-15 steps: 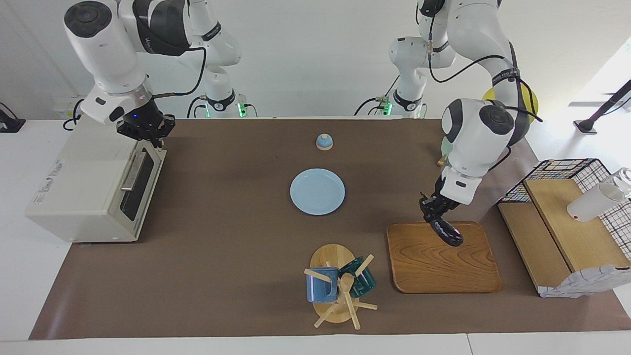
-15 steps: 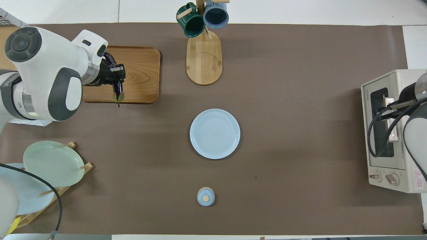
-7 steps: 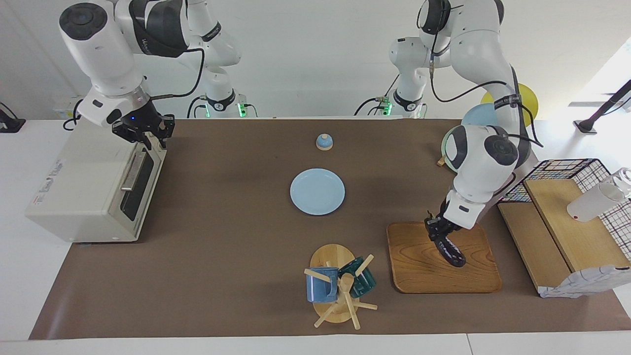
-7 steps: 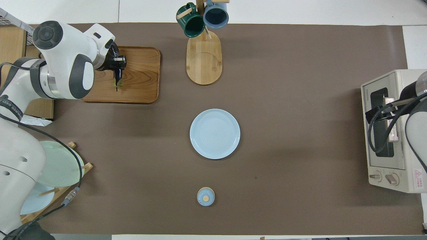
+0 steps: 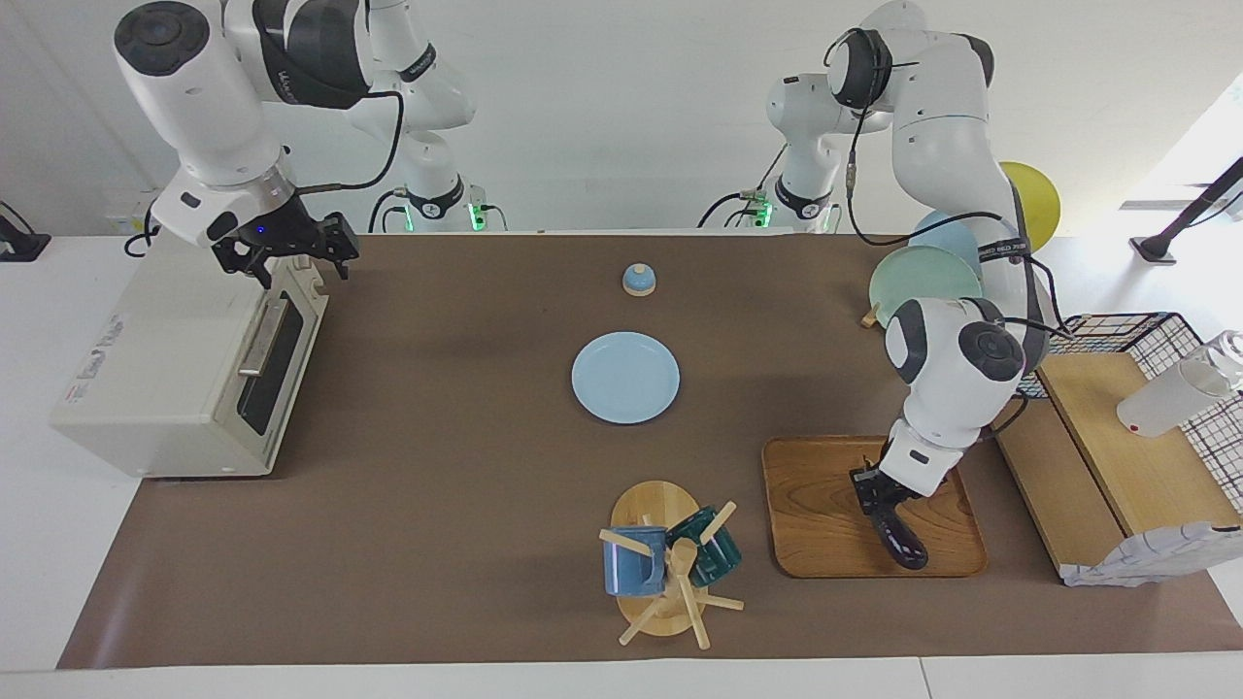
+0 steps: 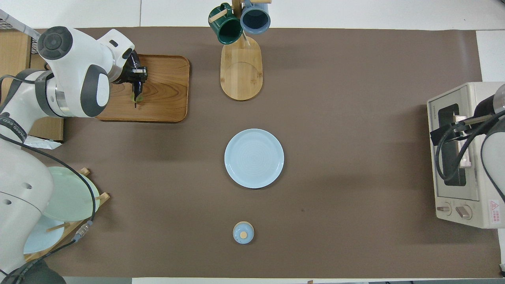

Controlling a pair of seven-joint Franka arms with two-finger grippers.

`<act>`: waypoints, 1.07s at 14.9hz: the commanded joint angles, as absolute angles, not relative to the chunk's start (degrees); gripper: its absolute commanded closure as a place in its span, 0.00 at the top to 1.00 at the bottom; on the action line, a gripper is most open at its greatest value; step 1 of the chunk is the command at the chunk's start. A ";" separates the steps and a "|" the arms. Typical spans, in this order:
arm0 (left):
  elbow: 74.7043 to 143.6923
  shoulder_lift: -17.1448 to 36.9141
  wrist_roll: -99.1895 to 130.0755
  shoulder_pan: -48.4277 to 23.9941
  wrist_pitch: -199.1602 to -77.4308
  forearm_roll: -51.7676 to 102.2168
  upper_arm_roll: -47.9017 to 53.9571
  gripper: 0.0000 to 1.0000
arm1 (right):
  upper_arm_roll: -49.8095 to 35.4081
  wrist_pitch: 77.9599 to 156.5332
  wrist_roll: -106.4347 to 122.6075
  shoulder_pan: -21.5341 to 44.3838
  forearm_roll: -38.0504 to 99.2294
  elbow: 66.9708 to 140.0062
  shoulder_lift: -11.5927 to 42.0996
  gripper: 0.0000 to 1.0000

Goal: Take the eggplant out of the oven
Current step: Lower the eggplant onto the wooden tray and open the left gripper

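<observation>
My left jaws were clamped on the eggplant (image 5: 898, 540), its free end down on the wooden tray (image 5: 825, 524) at my left arm's end of the counter (image 5: 437, 505). My left gripper (image 5: 882, 491) hung low over that tray. My right gripper (image 5: 288, 254) hovered over the top front edge of the oven (image 5: 184, 359), jaws spread apart and holding nothing. The oven's door was shut. A pale blue plate (image 5: 625, 378) lay mid-counter, well apart from both.
</observation>
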State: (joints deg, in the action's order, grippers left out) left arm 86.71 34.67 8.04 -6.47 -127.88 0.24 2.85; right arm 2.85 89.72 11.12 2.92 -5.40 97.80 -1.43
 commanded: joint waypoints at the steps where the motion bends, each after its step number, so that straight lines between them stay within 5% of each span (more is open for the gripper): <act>1: 86.39 33.32 7.47 -6.85 -123.23 -1.14 3.08 0.00 | 3.52 89.12 10.64 3.25 -3.87 97.56 -1.93 1.00; 7: 88.33 32.34 7.38 -7.21 -123.75 -1.05 3.08 0.00 | 3.52 89.74 10.81 2.64 -3.78 97.03 -1.58 1.00; 8: 88.42 32.34 7.38 -7.12 -123.84 -1.05 3.08 0.75 | 3.52 89.82 10.81 2.72 -3.78 97.03 -1.76 1.00; 9: 88.42 32.34 7.38 -7.12 -123.66 -1.05 3.08 1.00 | 3.52 89.82 10.81 2.72 -3.78 96.94 -1.84 1.00; 16: 88.15 27.35 8.17 -6.50 -119.37 -0.53 3.08 1.00 | 3.60 89.74 10.55 2.72 -3.69 96.86 -3.07 1.00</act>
State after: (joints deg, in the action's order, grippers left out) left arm 86.58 31.85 7.76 -6.81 -122.95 0.21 3.14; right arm 3.22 89.81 11.11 2.82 -5.40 97.15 -2.24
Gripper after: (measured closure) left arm 0.000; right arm 0.000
